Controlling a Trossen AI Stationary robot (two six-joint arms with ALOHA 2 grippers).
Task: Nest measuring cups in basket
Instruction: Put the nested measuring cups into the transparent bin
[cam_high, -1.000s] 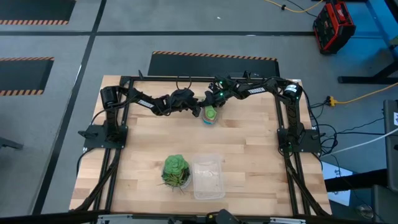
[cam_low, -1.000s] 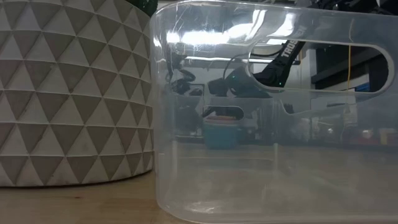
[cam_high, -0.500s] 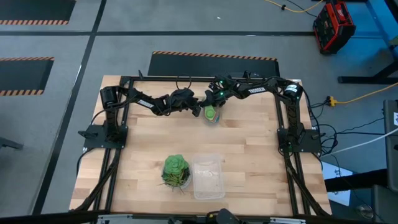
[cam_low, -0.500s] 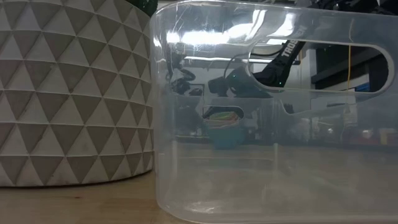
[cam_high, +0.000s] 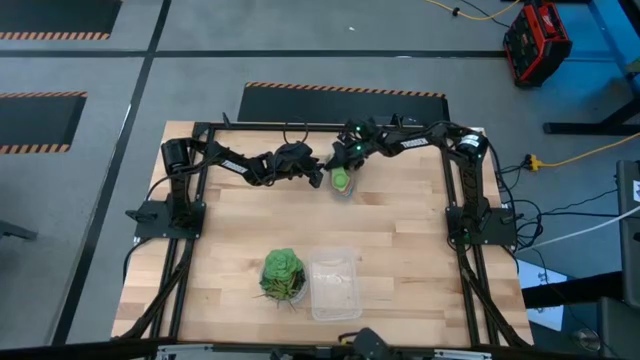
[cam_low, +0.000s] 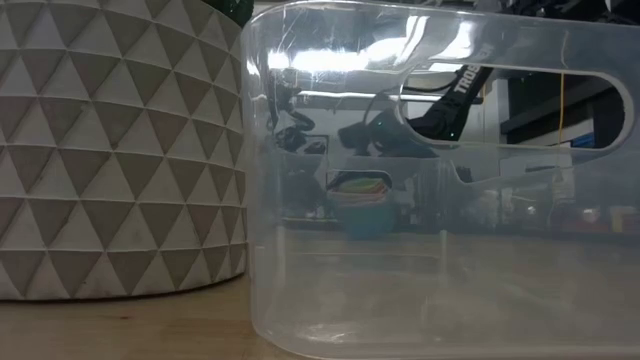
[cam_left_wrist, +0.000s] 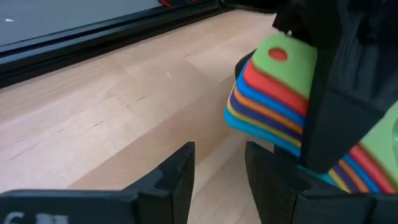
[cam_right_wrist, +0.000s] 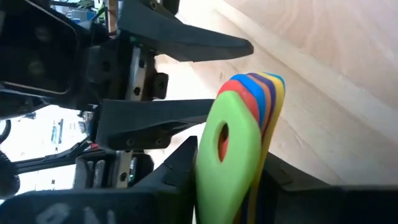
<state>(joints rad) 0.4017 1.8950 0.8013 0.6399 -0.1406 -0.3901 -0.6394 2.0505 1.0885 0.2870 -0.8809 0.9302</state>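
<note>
Already nested, the measuring cups (cam_high: 340, 181) sit far behind the basket (cam_high: 334, 284); right gripper (cam_right_wrist: 227, 177) fingers clamp their stacked handles for carrying, left gripper (cam_left_wrist: 217, 168) fingers part-open, empty beside them.

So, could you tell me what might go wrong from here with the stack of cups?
1. The right hand pinches only the handles of the nested measuring cups, so the loosely stacked cups could tilt or slide apart during carrying.
2. The left hand sits open right beside the handles; the arms could bump.
3. The basket stands across the table, close to the leafy ball, which could get knocked.
</note>
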